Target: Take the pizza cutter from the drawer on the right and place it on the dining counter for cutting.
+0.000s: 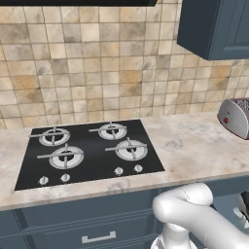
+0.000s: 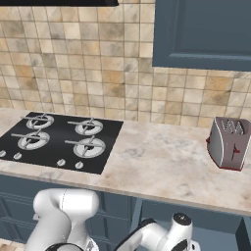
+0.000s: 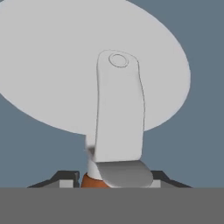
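**Jaws closed on the pizza cutter's handle**

Jaws stand partly closed, one dark fingertip to each side of the reddish-brown handle of the pizza cutter (image 3: 118, 113), which sits between them at the bottom of the hand view; the gripper (image 3: 109, 181) clamps the tool there. Ahead of the jaws the cutter's pale grey fork arm runs straight up from the handle to a small round hub, and behind that arm spreads the big round wheel blade, taking up most of the upper part of the hand view. Beyond and around the blade lies a flat blue-grey surface, the inside of the drawer (image 3: 205, 131); whether the wheel touches that surface or hangs clear of it cannot be told.

From the base cameras the white arm reaches down low in front of the navy-blue cabinet fronts, well below the worktop (image 2: 162, 162). High above the jaws, on that marbled worktop, lies the black four-burner hob (image 1: 90, 151), off to the left of the arm. A silver toaster (image 2: 228, 143) with red trim stands on the same worktop to the right, well apart from the hob. Behind both rises the beige tiled wall (image 1: 97, 63), with a dark blue wall cabinet (image 2: 203, 32) hung above the toaster's end. A drawer front with a short silver bar handle (image 1: 98, 238) sits under the hob.
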